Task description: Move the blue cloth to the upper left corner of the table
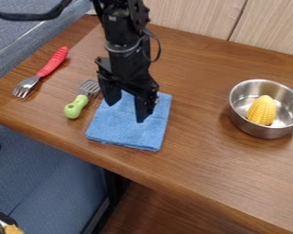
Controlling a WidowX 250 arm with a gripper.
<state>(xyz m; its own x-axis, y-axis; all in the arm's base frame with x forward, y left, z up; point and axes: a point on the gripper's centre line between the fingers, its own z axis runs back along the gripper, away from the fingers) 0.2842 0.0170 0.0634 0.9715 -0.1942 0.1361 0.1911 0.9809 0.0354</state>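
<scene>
The black gripper (127,109) hangs over the upper part of the blue cloth (128,130), left of the middle of the view. Its two fingers are spread apart, with cloth visible between them. Whether the tips touch the cloth, I cannot tell. The cloth is a folded square lying flat on the wooden table (198,151), close to the front edge. Part of its upper side is hidden behind the gripper.
Left of the cloth lies a green-handled spatula (77,106), its slotted head near the cloth. Farther left is a red-handled fork (52,62). A metal pot (249,127) holding yellow corn (263,111) stands on the right. A pale wall (192,16) borders the back.
</scene>
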